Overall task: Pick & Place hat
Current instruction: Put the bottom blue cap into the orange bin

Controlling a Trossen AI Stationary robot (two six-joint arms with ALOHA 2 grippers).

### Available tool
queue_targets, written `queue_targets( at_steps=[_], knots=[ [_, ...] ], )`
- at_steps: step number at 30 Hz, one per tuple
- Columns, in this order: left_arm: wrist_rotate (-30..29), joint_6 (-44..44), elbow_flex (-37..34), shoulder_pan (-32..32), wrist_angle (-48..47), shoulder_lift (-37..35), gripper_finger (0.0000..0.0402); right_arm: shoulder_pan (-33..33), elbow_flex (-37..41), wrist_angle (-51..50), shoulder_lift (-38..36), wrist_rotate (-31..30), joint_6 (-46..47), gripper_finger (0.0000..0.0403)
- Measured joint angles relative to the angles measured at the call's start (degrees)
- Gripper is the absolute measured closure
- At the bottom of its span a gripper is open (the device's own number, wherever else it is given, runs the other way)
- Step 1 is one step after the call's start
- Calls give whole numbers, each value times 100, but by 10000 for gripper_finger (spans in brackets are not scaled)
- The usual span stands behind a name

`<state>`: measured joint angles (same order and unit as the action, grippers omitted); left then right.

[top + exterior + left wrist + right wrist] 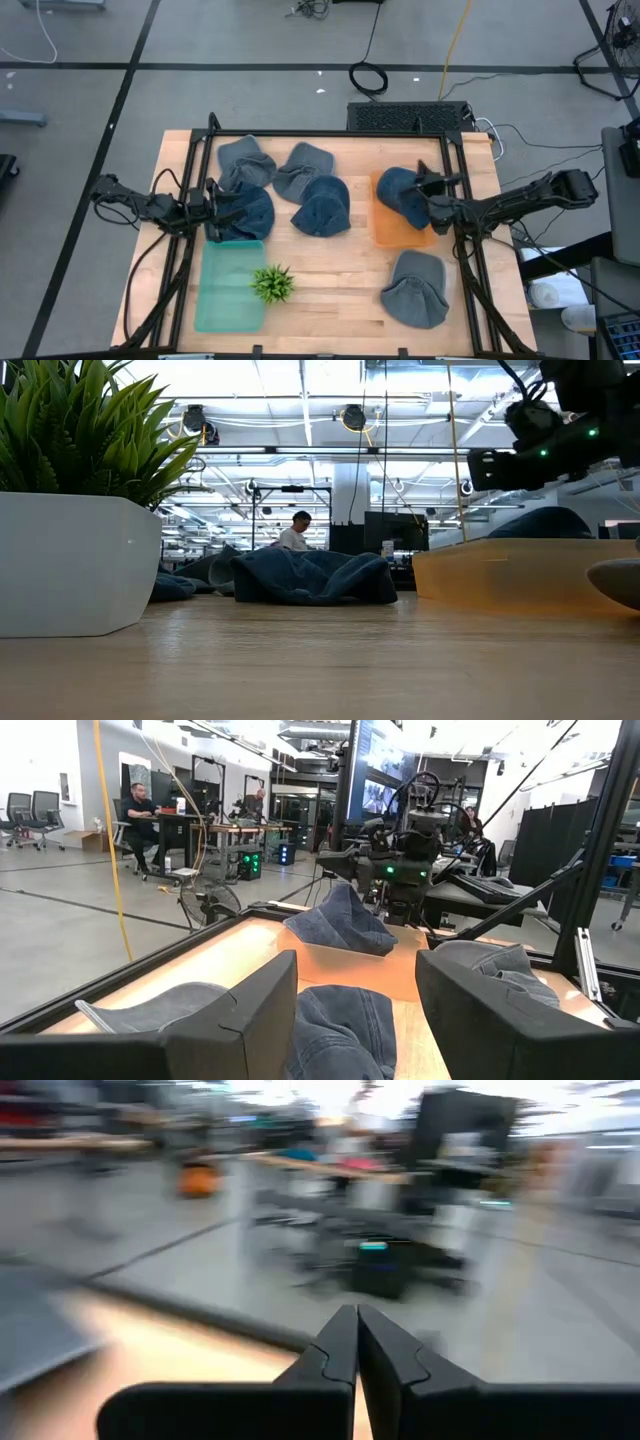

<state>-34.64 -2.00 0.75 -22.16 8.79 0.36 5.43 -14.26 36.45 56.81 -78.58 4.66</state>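
A blue denim hat [398, 192] lies in the orange tray [385, 232] at the table's right; in the left wrist view this hat [345, 920] stands up in a peak. My right gripper [424, 200] hovers over its right part, shut [357, 1342], with nothing between the fingers. At the table's left, my left gripper [213, 212] waits open [355, 1010] at the left edge of another denim hat [246, 212], which lies on the table beyond its fingers [340, 1030].
More denim hats lie at the far left [245, 158], far middle [303, 170], centre [322, 206] and near right [415, 288]. A green tray [228, 290] and a small potted plant [272, 284] stand near left. A black frame [330, 133] borders the table.
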Motion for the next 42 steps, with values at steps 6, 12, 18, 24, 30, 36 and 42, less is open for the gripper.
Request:
queue_targets(
  at_steps=[6, 12, 18, 24, 30, 36, 42],
  knots=[
    [-1, 0, 0, 1, -1, 0, 188, -98, -192, -15, 377, 1178, 222, 403],
    [1, 0, 0, -1, 1, 0, 188, -144, -722, -161, 673, 1580, 241, 403],
    [1, 0, 0, 1, 1, 0, 188, -106, -1843, -1834, 1061, 1584, 754, 403],
    [1, 0, 0, -1, -1, 0, 188, -161, -3144, -4194, 1568, 2057, 1865, 403],
    [-1, 0, 0, 0, 0, 0, 188, -470, -3947, -5898, 1918, 3133, 2595, 403],
    [-1, 0, 0, 1, 1, 0, 188, -919, -4358, -7135, 2097, 4099, 3203, 403],
    [-1, 0, 0, -1, 1, 0, 188, -1147, -4773, -8013, 2103, 4708, 3533, 403]
  ],
)
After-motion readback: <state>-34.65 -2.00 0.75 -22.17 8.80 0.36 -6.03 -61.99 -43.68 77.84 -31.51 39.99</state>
